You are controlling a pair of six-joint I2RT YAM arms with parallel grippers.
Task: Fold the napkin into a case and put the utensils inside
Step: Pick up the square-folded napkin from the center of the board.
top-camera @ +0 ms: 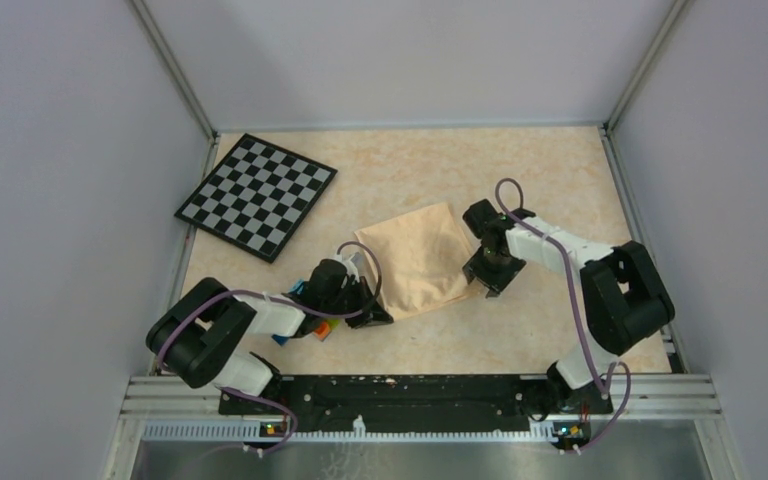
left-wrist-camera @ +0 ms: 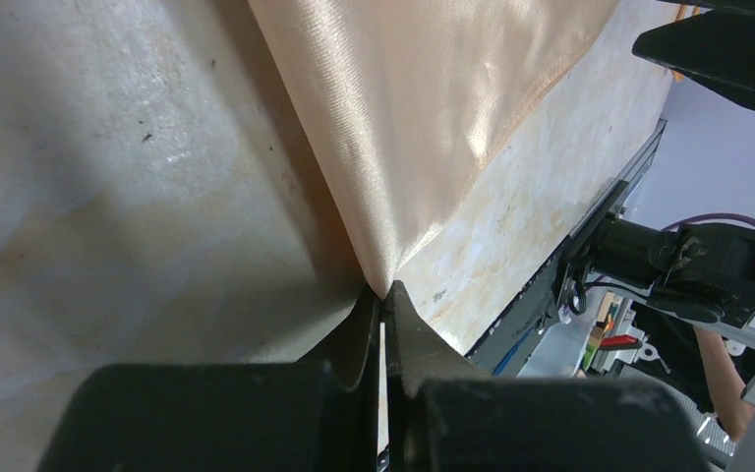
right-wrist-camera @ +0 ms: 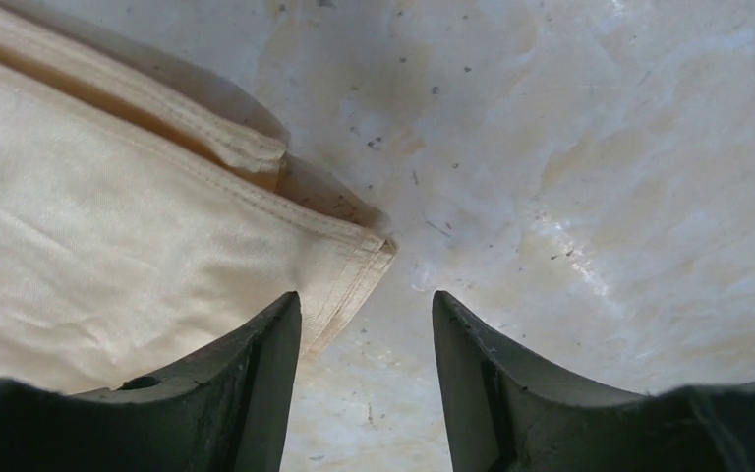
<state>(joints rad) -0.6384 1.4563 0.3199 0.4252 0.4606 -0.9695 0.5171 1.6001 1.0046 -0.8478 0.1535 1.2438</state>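
The peach-orange napkin lies folded in layers as a broad rectangle in the middle of the table; no narrow case shows. My left gripper is shut on its near left corner, and the cloth rises out of the pinched tips. My right gripper stands open just over the near right corner. In the right wrist view the hemmed corner lies just ahead of the gap between the fingers, and the left finger is over the cloth. The utensils are out of view.
A black-and-white checkerboard lies at the back left. Coloured toy bricks sit under my left arm. Grey walls close the table at the back and both sides, and a black rail runs along the near edge.
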